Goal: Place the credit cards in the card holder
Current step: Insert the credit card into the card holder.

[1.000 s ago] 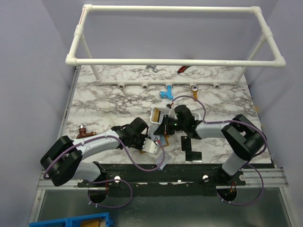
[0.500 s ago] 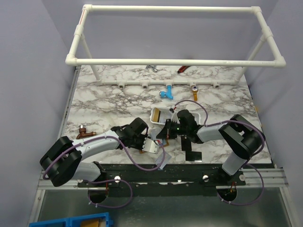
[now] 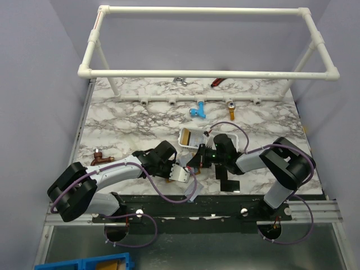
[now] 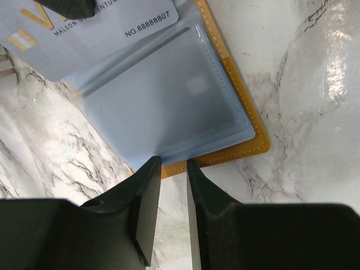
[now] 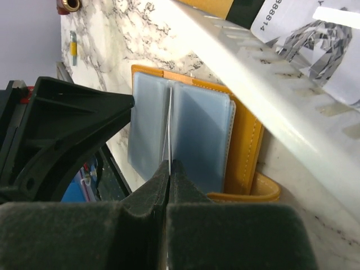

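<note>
Your right fingers (image 5: 169, 174) pinch the silvery card (image 4: 112, 31) over the open card holder (image 4: 254, 138) on the desk (image 4: 298, 84), left fingers (image 4: 152, 185) narrowly parted at its edge.

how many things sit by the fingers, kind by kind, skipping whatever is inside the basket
card holder: 1
white basket: 1
black cards loose on the table: 2
silvery card in the right fingers: 1
grey-blue card loose at the table's front edge: 1
total: 6

Left gripper (image 4: 172, 163), fingertips narrowly parted, at open card holder (image 4: 225, 160) clear sleeves (image 4: 169, 95); silvery card (image 4: 95, 34) overlapping above.
</note>
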Robot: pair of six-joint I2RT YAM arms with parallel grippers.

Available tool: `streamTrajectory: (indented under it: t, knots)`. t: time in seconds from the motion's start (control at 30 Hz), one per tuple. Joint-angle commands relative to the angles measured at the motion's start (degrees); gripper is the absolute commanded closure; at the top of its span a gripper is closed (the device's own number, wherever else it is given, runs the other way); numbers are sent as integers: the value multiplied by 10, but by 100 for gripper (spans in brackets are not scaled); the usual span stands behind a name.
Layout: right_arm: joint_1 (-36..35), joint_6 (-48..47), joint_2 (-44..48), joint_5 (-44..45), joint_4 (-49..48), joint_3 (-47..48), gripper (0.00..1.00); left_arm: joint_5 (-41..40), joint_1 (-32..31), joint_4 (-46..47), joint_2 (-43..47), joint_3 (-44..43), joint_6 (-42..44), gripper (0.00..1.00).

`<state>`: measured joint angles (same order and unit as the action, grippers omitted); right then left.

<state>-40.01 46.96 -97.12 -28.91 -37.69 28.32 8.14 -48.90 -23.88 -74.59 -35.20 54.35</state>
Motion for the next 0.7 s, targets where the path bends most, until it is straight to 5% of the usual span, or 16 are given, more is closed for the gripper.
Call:
streamTrajectory:
  t: [0.0, 0.67]
  knots:
    - [2, 5, 23, 11, -24, -16, 99, -20, -4, -8, 7, 2, -18, 74]
    - [2, 37, -35, -16, -100, -4, 99, -67, -33, 19, 16, 13, -71, 74]
